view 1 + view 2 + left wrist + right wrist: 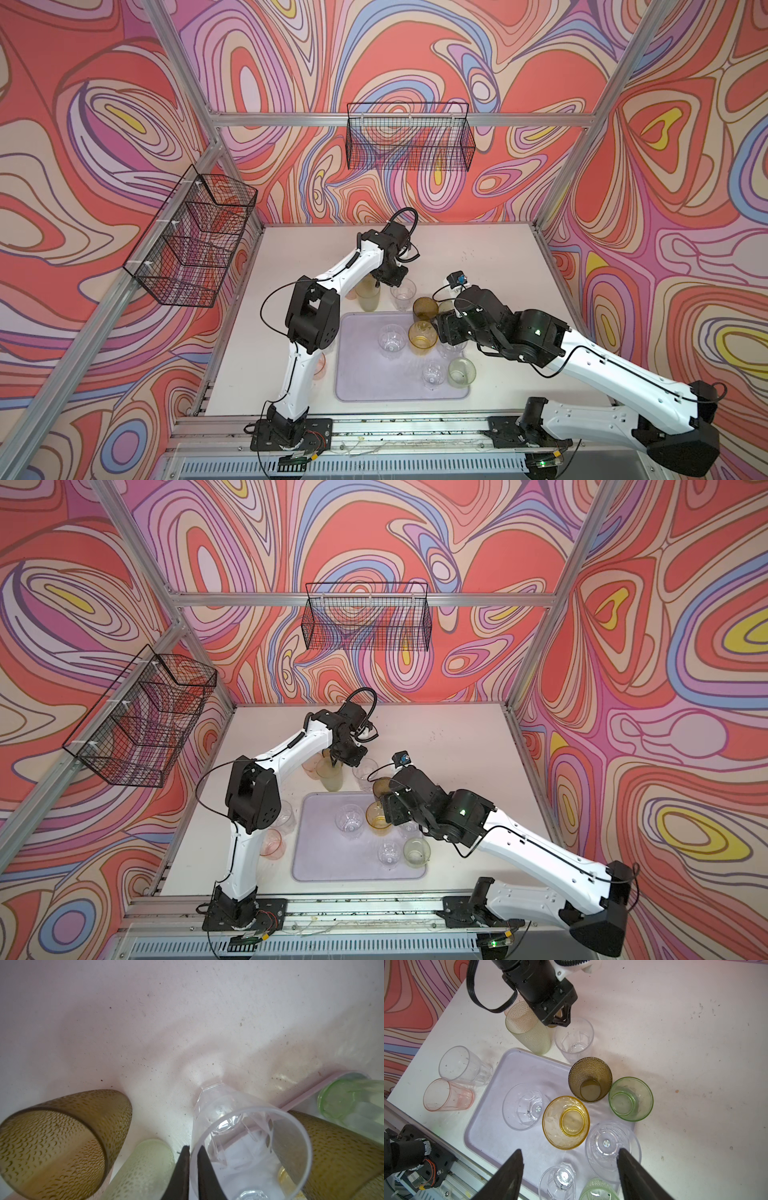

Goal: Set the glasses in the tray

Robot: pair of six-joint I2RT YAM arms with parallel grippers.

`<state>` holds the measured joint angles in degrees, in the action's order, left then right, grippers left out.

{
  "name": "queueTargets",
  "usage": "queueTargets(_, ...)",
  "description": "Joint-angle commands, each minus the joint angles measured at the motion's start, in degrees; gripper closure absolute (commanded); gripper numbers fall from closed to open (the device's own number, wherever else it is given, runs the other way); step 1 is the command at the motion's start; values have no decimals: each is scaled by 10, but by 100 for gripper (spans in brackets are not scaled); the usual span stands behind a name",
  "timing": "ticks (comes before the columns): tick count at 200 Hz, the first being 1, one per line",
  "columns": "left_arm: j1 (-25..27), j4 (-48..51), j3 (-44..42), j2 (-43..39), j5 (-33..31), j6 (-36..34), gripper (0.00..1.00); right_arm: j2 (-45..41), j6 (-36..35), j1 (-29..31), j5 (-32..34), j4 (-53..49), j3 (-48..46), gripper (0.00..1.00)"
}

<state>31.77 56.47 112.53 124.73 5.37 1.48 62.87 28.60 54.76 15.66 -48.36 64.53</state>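
Left claw (193, 1148) pinches clear tumbler (403, 293) rim, one finger inside. Tumbler stands on surface just past tray (357, 374) far edge. Lift straight, stay upright, avoid olive tumbler (425, 308) beside it, lower onto bare tray. Right claw (570, 1151) spread, empty.

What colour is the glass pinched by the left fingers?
The glass is clear; left wrist view shows it best.

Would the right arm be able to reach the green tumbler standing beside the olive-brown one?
Probably yes: the right gripper hangs open nearby; the green tumbler stands upright, bare table beyond it; only the olive-brown tumbler crowds one side.
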Motion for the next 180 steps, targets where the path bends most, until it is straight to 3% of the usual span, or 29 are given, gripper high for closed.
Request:
queueTargets(1,-4,22,17,12,-14,-8,90,-7,2,-3,11,5,-7,26)
queueTargets(77,-5,31,35,7,-6,11,100,-4,0,-2,11,5,-3,26)
queueTargets(180,-4,55,67,-30,-32,46,100,-1,3,-2,14,-3,6,26)
